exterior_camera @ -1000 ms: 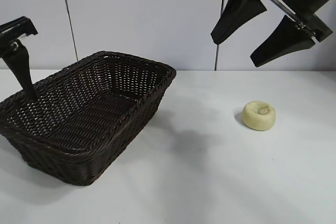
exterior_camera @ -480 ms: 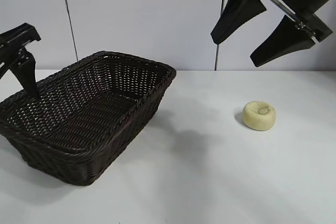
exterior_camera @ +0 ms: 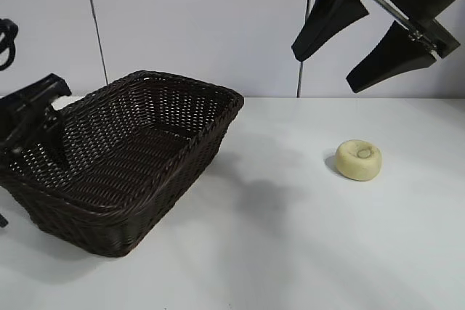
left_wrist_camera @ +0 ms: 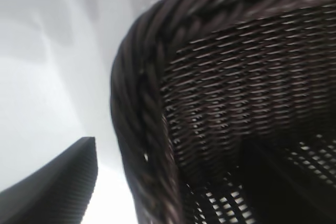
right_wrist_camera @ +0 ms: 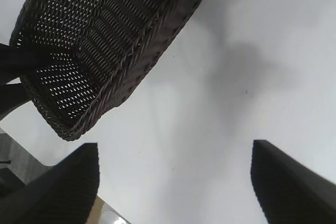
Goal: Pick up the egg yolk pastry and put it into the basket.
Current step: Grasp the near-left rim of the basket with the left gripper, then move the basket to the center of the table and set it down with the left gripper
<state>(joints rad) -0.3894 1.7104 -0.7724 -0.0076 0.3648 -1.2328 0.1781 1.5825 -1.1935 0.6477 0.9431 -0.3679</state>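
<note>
The egg yolk pastry point(exterior_camera: 358, 160), a small pale-yellow puck with a dimple on top, lies alone on the white table right of centre. The dark brown wicker basket point(exterior_camera: 156, 117) stands at the left. My right gripper point(exterior_camera: 325, 70) hangs open high above the table, up and to the left of the pastry, with nothing between its fingers point(right_wrist_camera: 79, 182). The pastry is out of the right wrist view, which shows the basket point(right_wrist_camera: 131, 51). My left gripper point(exterior_camera: 33, 165) is open and straddles the basket's left corner. The braided rim point(left_wrist_camera: 142, 129) runs between its fingers, one finger point(left_wrist_camera: 58, 187) outside.
Bare white table point(exterior_camera: 290, 252) spreads between basket and pastry and in front of both. A pale panelled wall point(exterior_camera: 196, 27) closes the back. The table's edge point(right_wrist_camera: 102, 211) shows in the right wrist view.
My left gripper has come down and slightly right, lowering over the basket's left corner rim. The right gripper, pastry and basket have not moved.
</note>
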